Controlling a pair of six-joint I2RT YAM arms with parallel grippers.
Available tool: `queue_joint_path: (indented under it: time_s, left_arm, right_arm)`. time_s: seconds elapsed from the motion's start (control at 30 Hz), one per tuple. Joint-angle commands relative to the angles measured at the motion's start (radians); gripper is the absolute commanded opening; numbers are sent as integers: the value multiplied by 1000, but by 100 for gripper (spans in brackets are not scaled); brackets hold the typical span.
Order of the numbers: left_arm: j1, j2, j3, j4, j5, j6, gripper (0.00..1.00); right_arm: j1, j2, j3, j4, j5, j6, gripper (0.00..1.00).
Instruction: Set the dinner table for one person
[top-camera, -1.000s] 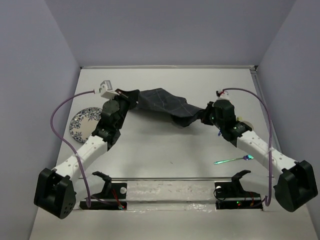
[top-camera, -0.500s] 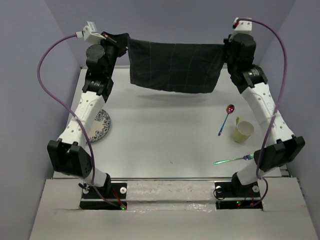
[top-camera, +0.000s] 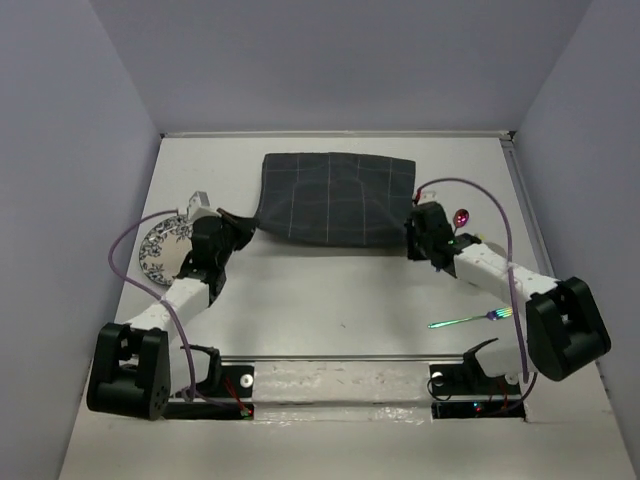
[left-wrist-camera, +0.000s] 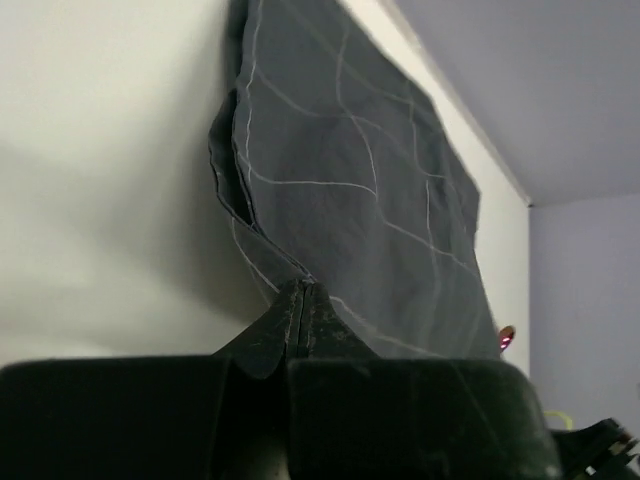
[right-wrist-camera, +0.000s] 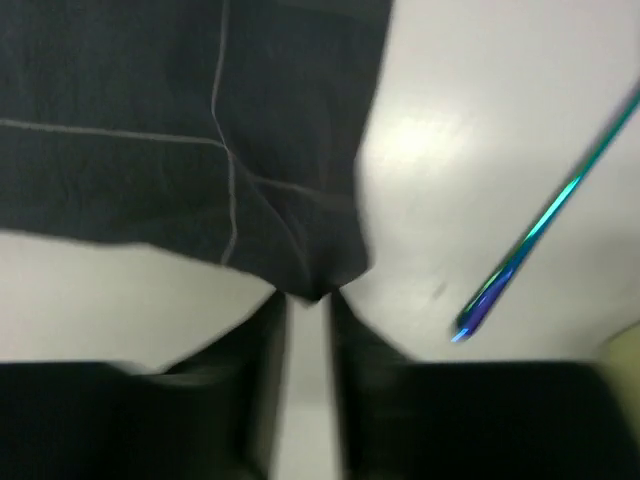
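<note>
**A:** What has changed on the dinner table (top-camera: 330, 290)?

**B:** Half a second ago both arms were raised and the placemat (top-camera: 335, 200) hung stretched in the air over the far edge. Now the arms are low and the cloth is being lowered onto the tabletop, midway along the far edge.

**A:** Take me across from the left.

**B:** The patterned plate (top-camera: 158, 252) sits by the left edge, partly behind the left arm. The left gripper (left-wrist-camera: 302, 292) has its fingers pressed together on the cloth's near-left corner, where a small fold stands up. The right gripper (right-wrist-camera: 308, 318) is at the near-right corner. Its fingers stand a narrow gap apart with the corner at their tips. The view is blurred, so I cannot tell whether they pinch it. Just beyond lies the spoon (top-camera: 461, 216), and the fork (top-camera: 470, 320) lies nearer the right edge.

**A:** So where does the task stand?

**B:** I judge the mat is still being placed. The plate and cutlery are not yet set around it.

**A:** And the tabletop itself?

**B:** Broad, matte white and flat, with faint scuffs and grey walls on three sides.
</note>
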Motion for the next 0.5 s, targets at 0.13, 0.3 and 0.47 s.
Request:
queue_joint_path:
  time_s: [0.13, 0.3, 0.47]
  left_arm:
    - [14, -206, -331, 235, 33, -54, 0]
    - [25, -338, -427, 180, 50, -40, 0]
    - [34, -438, -458, 82, 21, -9, 3]
  right_arm:
    - [109, -203, -209, -22, -101, 292, 51]
    - [109, -376, -293, -59, -193, 345, 64]
    - [109, -329, -301, -51, -151, 406, 60]
